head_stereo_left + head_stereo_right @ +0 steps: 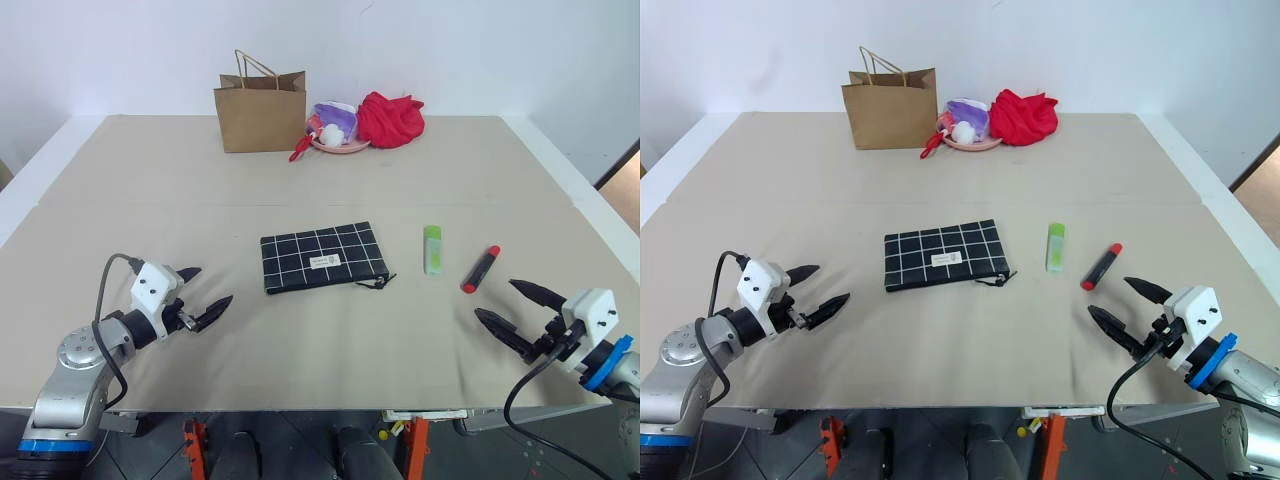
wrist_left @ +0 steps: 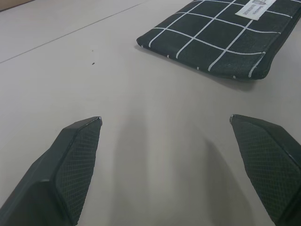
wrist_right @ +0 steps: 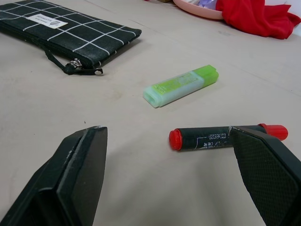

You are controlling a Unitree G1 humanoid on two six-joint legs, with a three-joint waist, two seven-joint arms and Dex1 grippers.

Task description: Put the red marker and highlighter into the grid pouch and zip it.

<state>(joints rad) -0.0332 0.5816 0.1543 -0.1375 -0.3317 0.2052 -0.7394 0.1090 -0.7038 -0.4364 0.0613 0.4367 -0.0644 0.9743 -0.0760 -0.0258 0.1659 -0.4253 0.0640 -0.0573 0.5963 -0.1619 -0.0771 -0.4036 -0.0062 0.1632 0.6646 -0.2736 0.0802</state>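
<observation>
The grid pouch (image 1: 323, 256) lies flat in the middle of the table, black with white lines, its zipper pull (image 1: 378, 282) at its right near corner. Right of it lies the light-green highlighter (image 1: 432, 249), and further right the red marker (image 1: 481, 268), slanted. My left gripper (image 1: 204, 293) hovers open over the bare table left of the pouch, fingers empty. My right gripper (image 1: 510, 305) stands open just on the near side of the marker, holding nothing. In the right wrist view the marker (image 3: 221, 137) lies just beyond the fingers (image 3: 77, 174), the highlighter (image 3: 180, 85) behind it.
A brown paper bag (image 1: 260, 107) stands at the table's far edge. Beside it sit a pink plate (image 1: 338, 143) with small items, a red-handled utensil (image 1: 301, 147) and a red cloth (image 1: 390, 119). The table's front edge runs just below both grippers.
</observation>
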